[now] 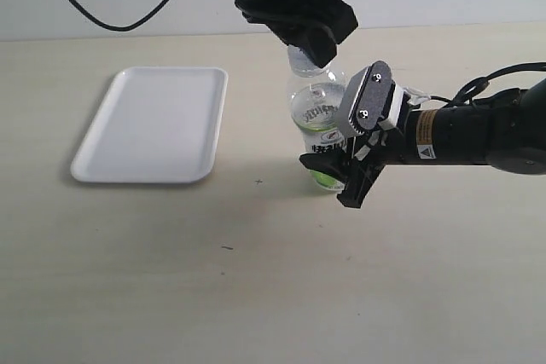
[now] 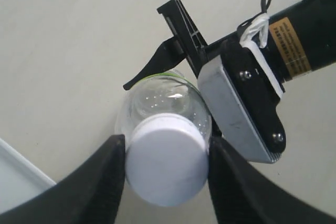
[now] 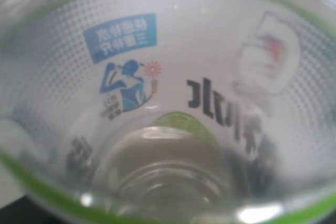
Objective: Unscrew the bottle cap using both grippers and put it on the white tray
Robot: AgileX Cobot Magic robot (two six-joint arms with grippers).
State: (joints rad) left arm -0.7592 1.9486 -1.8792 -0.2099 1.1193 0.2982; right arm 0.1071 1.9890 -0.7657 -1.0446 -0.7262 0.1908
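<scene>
Left gripper (image 2: 167, 145) pinches the bottle cap (image 2: 167, 169); right gripper (image 1: 331, 170) seems clamped on the bottle (image 1: 314, 112) mid-frame; if it slips, the bottle could spin.

We see the bottle cap (image 2: 167, 158) plain white; the bottle (image 1: 317, 108) clear, its label white, green-edged, dotted; the tray (image 1: 149, 125) white.

Exterior: raised, oblique. Left wrist: down past black fingers (image 2: 100, 182). Right wrist: tight on small clear plastic bottle (image 3: 168, 77), shared by all.
</scene>
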